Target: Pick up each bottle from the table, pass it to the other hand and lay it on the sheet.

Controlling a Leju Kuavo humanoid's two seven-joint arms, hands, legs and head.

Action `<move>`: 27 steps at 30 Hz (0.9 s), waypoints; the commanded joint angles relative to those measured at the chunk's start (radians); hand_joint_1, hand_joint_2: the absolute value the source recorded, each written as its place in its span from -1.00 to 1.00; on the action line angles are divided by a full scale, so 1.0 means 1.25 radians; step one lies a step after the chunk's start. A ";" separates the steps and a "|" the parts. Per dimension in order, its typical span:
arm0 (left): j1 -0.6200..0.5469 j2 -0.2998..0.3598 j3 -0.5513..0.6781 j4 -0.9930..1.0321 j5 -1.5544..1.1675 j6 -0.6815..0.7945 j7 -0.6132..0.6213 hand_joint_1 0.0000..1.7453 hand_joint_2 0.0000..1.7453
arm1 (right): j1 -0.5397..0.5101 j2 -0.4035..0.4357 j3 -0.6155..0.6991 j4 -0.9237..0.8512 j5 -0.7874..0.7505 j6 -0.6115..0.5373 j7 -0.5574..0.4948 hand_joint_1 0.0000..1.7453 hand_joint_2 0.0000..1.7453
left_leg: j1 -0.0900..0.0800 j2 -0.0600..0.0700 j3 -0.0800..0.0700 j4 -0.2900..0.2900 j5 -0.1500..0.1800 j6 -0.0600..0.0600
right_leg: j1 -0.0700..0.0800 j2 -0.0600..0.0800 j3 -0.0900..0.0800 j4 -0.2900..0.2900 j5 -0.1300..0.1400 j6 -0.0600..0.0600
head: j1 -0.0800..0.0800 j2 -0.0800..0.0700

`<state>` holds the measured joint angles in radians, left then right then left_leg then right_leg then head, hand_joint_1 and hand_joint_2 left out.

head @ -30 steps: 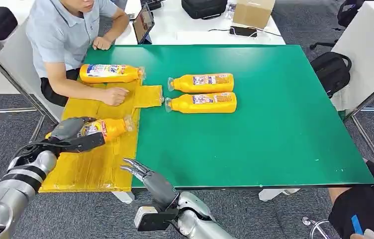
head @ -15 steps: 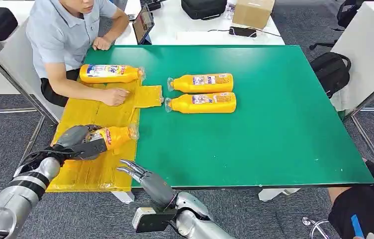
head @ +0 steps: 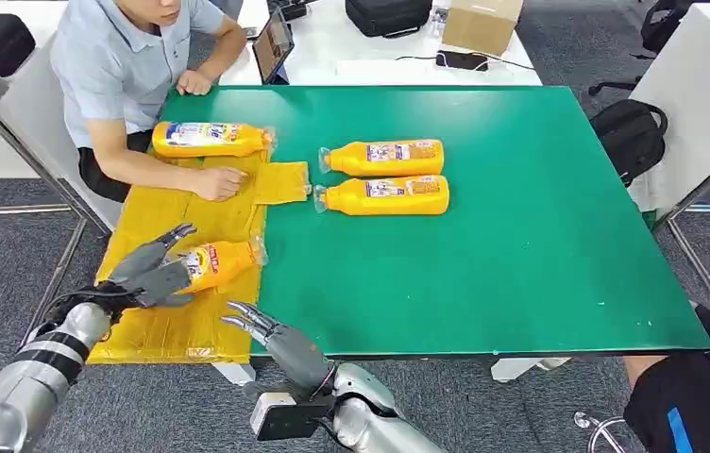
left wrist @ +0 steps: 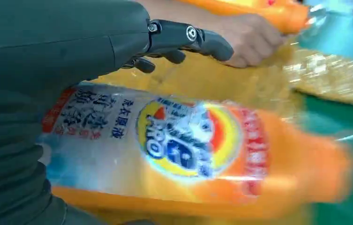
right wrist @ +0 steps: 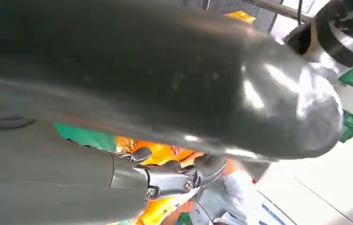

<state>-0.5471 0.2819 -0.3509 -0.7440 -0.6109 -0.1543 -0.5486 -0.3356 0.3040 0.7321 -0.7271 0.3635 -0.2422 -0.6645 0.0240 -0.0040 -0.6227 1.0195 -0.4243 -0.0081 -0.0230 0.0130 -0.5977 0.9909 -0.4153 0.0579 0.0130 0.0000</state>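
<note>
Left robot hand (head: pixel 155 269) beside one of four bottles (head: pixel 222 261).

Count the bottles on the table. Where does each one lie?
4. Two bottles on the sheet: far one, near one by the left hand. Two on green.

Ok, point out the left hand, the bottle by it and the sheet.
left hand (head: pixel 148 269), head view, back of the hand
bottle (head: pixel 219 261), head view, orange body
sheet (head: pixel 181 212), head view, bare middle

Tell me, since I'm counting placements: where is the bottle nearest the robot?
In the head view the bottle lies on the yellow sheet, near its right edge, beside the opened left hand.
</note>
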 commanded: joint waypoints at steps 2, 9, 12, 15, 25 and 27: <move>0.149 -0.081 0.181 -0.266 0.225 -0.091 -0.026 -1.00 1.00 | -0.037 -0.031 0.055 0.025 -0.018 -0.012 -0.027 -1.00 -1.00 | 0.000 0.001 0.003 -0.001 -0.001 0.002 | 0.001 0.000 0.003 -0.002 0.000 -0.002 | 0.000 0.000; 0.157 -0.163 0.265 -0.327 0.335 -0.093 -0.020 -1.00 1.00 | -0.033 -0.029 0.049 0.026 -0.013 -0.021 -0.027 -1.00 -1.00 | 0.000 0.000 0.002 -0.001 -0.001 0.002 | 0.000 -0.001 0.002 -0.001 -0.001 -0.002 | 0.000 0.000; 0.143 -0.217 0.315 -0.372 0.403 -0.048 0.021 -1.00 1.00 | -0.025 -0.030 0.044 0.018 -0.006 -0.034 -0.027 -1.00 -1.00 | 0.000 -0.003 0.001 0.000 0.000 0.002 | 0.001 -0.004 0.002 -0.001 -0.001 -0.002 | 0.000 0.000; 0.131 -0.268 0.369 -0.398 0.484 0.027 0.052 -1.00 1.00 | -0.007 -0.040 0.048 -0.023 0.005 -0.071 -0.027 -1.00 -1.00 | 0.000 -0.003 0.001 0.000 0.000 0.002 | 0.001 -0.005 0.002 -0.001 -0.001 -0.002 | 0.000 0.000; 0.461 -0.369 0.426 -0.678 0.685 0.039 0.056 -1.00 1.00 | 0.209 -0.148 -0.294 -0.468 0.144 -0.222 0.067 -1.00 1.00 | -0.001 0.001 0.004 -0.002 -0.003 0.002 | -0.001 0.000 0.004 -0.003 -0.002 -0.001 | 0.000 0.000; 0.501 -0.383 0.406 -0.717 0.654 0.043 0.037 -1.00 1.00 | 0.241 -0.151 -0.386 -0.508 0.173 -0.240 0.085 -1.00 1.00 | -0.001 -0.001 0.004 -0.001 -0.004 0.002 | 0.000 -0.002 0.005 -0.003 -0.003 -0.001 | 0.000 0.000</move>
<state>-0.1753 -0.0684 0.1236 -1.3933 0.2491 -0.0946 -0.4581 -0.2092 0.2213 0.6477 -1.0136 0.4662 -0.5345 -0.6334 0.0233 -0.0033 -0.6233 1.0196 -0.4268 -0.0086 -0.0235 0.0134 -0.5994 0.9897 -0.4162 0.0581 0.0129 0.0000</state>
